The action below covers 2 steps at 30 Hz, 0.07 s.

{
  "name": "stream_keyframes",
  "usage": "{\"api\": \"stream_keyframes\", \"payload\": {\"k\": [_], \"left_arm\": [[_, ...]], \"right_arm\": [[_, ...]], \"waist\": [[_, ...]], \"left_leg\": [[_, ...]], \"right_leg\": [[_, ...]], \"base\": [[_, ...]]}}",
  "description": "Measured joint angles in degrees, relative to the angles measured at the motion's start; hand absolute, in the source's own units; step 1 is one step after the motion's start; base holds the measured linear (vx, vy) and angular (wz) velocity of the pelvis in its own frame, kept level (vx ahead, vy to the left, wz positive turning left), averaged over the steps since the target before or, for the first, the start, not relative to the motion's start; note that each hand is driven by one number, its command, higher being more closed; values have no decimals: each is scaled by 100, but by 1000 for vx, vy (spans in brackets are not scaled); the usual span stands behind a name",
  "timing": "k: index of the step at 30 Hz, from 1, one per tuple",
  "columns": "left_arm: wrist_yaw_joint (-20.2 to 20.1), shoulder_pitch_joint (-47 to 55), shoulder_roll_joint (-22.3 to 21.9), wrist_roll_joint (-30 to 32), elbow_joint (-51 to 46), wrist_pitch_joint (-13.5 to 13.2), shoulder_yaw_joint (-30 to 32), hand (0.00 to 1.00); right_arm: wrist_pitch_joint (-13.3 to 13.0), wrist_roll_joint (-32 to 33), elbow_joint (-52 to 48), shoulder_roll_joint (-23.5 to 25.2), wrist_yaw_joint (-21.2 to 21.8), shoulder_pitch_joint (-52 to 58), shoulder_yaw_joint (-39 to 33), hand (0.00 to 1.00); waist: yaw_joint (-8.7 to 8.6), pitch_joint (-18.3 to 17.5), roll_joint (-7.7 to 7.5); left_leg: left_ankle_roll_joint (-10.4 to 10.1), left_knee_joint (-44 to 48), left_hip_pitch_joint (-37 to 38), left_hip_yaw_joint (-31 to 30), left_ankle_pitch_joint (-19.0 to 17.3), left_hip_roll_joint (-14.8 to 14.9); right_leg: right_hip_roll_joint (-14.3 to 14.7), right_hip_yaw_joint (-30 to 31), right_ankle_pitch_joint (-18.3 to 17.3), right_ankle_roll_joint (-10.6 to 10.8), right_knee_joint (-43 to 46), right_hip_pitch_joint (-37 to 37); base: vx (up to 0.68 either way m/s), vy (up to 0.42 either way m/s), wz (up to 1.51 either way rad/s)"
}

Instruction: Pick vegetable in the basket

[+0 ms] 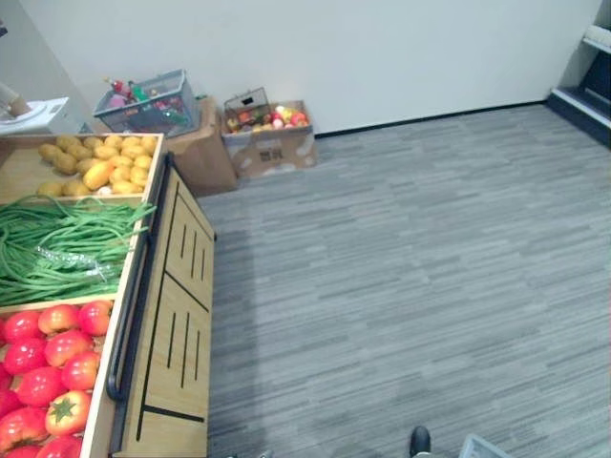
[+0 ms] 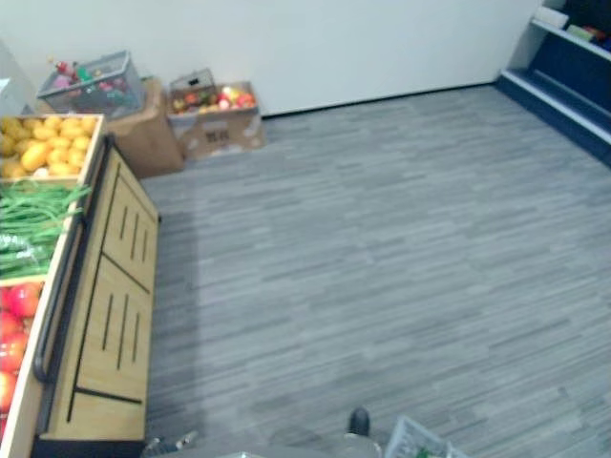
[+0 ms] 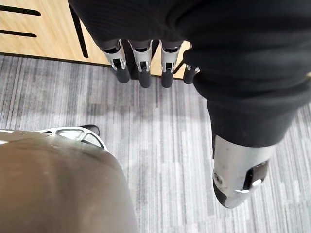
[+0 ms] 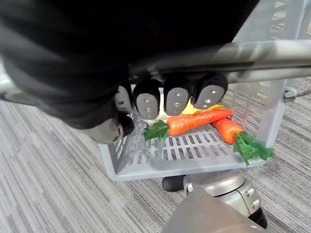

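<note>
Leftmost, the light wooden produce stand [image 1: 177, 315] is carrying yellow potatoes [image 1: 95, 162], long green beans [image 1: 57, 248] lying crosswise, and red tomatoes [image 1: 43, 367]. Just beside the stand's front, the left hand [image 3: 142, 60] is hanging with released, empty fingers, so it is probably the nearer hand for a pick. Farther from the stand, the right hand [image 4: 175, 99] is clenching the grey bar handle [image 4: 272, 52] of the pale grey slatted plastic basket [image 4: 194, 167], which is holding two orange carrots [image 4: 197, 121].

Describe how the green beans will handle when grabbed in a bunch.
The green beans look long, thin and loosely tangled, so probably floppy and light; a bunch likely drags neighbours along. Stray pods may slip out.
</note>
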Motion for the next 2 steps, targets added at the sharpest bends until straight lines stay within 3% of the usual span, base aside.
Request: {"api": "stream_keyframes", "payload": {"k": [2], "left_arm": [[0,-1,6,0,4,-1,-33,0]], "right_arm": [[15,43,76,30,0,8,7,100]], "waist": [[1,17,-3]], "left_leg": [[0,-7,54,-4,-2,1]], "right_leg": [[5,6,-1,0,0,84]], "base": [[-11,-10,-2]]}}
